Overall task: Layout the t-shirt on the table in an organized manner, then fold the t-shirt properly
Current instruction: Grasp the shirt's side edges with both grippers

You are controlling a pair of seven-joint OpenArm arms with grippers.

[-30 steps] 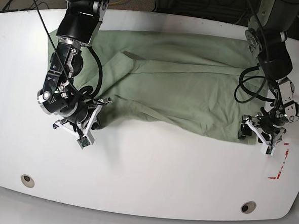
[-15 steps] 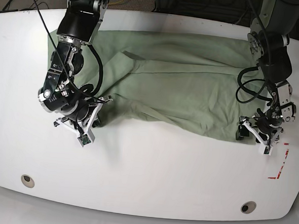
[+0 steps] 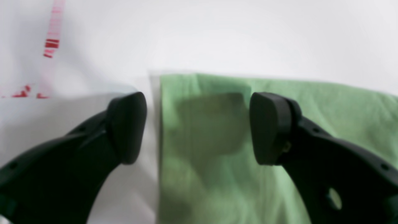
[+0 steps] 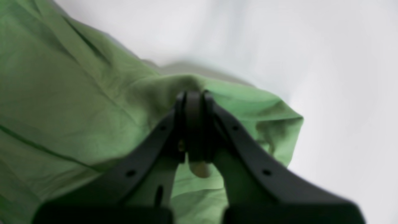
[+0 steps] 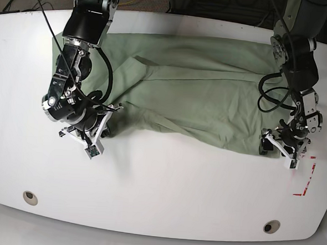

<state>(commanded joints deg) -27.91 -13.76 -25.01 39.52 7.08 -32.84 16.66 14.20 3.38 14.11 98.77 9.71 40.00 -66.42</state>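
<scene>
The pale green t-shirt lies wrinkled across the far half of the white table, its left part bunched into folds. My right gripper, on the left of the base view, is shut on a raised fold of the t-shirt at its near left edge; the right wrist view shows that gripper pinching the cloth. My left gripper is at the shirt's near right corner. There the left gripper is open, one finger over bare table, the other over the t-shirt, straddling its edge.
Red tape marks sit just beside the left gripper, also seen as red tape in the left wrist view. Two round grey grommets lie near the table's front edge. Cables hang off both arms.
The right gripper has shifted slightly up and back with the fold still held. The left gripper has crept a little toward the shirt's corner. The shirt has barely moved.
</scene>
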